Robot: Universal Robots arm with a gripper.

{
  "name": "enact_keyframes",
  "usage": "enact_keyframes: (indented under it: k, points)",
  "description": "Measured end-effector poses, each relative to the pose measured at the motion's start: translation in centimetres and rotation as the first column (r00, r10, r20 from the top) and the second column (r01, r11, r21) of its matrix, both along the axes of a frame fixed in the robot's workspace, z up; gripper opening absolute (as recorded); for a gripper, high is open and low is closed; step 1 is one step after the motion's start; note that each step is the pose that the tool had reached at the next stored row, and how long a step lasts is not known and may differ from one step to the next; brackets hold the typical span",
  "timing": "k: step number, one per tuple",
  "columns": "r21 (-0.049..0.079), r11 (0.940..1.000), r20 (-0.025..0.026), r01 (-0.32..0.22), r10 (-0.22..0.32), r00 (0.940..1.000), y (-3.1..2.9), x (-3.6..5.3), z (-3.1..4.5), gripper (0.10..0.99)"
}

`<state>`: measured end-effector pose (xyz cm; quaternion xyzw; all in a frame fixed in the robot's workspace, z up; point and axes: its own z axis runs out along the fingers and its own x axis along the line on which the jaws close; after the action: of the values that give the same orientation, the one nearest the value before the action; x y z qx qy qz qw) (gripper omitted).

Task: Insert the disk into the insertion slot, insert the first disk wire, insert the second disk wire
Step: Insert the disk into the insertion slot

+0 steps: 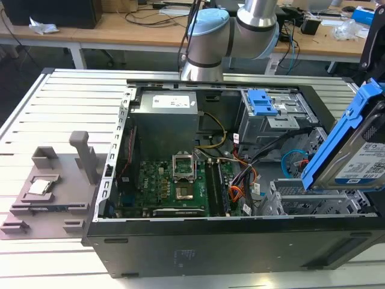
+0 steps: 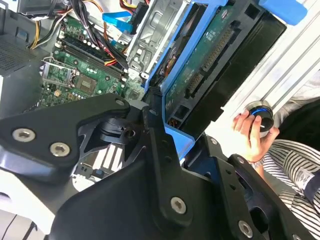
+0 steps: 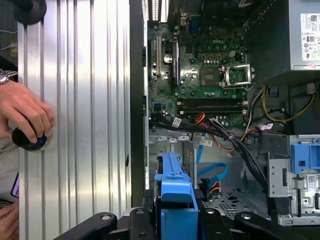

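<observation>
The disk (image 1: 361, 159), a grey drive with a white label in a bright blue carrier, hangs tilted at the exterior view's right, above the open computer case. My gripper (image 3: 175, 222) is shut on it, its black fingers (image 2: 156, 135) clamping the carrier's edge (image 2: 210, 65). The insertion slot (image 1: 307, 195), a perforated silver cage, sits just below the disk in the case's near right corner and also shows under the carrier in the first wrist view (image 3: 227, 200). A loose blue cable (image 3: 212, 172) curls beside the cage, with a black and orange wire bundle (image 1: 240, 180) close by.
A grey bay with blue latch tabs (image 1: 267, 108) stands behind the cage. The motherboard (image 1: 174, 183) and power supply (image 1: 165, 114) take up the case's left half. A person's hand (image 3: 25, 117) rests on a round knob on the ribbed table. A grey fixture (image 1: 54, 180) lies outside the case.
</observation>
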<state>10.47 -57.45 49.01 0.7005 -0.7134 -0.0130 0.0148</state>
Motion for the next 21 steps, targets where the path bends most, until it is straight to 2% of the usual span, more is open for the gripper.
enact_keyframes:
  k: [6,21]
  points:
    - [0.000,1.0000,0.0000,0.000,0.000,1.0000,0.00,-0.09,-0.61,0.369]
    - [0.000,1.0000,0.0000,0.000,0.000,1.0000,0.00,-0.09,-1.47,0.369]
